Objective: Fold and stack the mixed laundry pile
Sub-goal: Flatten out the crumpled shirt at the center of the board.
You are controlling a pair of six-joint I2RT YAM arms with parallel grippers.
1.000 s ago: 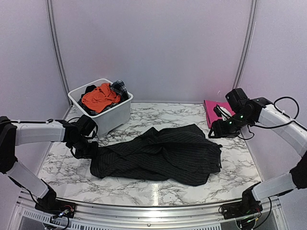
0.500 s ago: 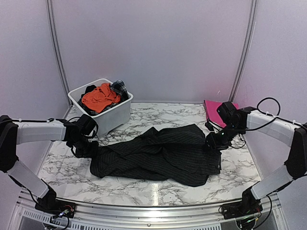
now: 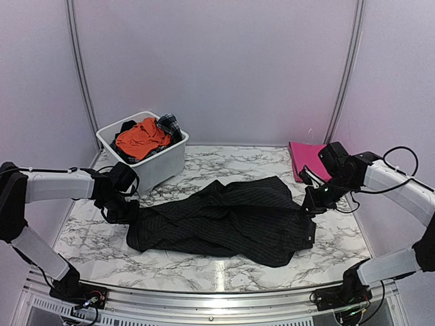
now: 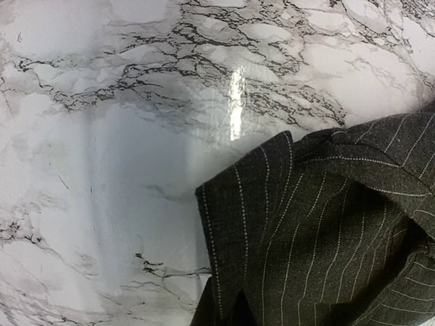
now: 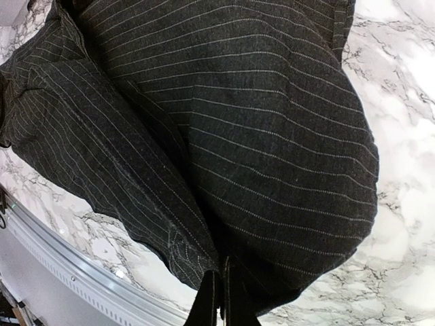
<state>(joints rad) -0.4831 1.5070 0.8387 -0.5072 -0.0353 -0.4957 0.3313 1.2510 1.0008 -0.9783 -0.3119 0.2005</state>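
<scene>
The black striped shirt point(image 3: 224, 221) lies in a crumpled heap in the middle of the table point(image 3: 204, 265). The left pincer point(image 3: 124, 212) is squeezed tight on the shirt's left end. The right pincer point(image 3: 311, 206) is squeezed tight on a little bit of its right edge. In the right wrist view the two fingers are pressed together with only a thin fold of cloth between them. The pink cloth point(image 3: 306, 157) lies flat in the far right corner, just behind the right arm. The orange top point(image 3: 139, 137) and the little checked piece point(image 3: 168, 123) sit in the white tub point(image 3: 163, 166) at the far left. I think the tricky part is the small bite on the right side. If the arms pull apart too hard, that thin fold could slip out and the shirt would flop back down. The shirt is also bunched over itself, so it may come up twisted and not spread flat. And the right arm is close to the pink cloth, so a wide swing could bump it and mess it up.
</scene>
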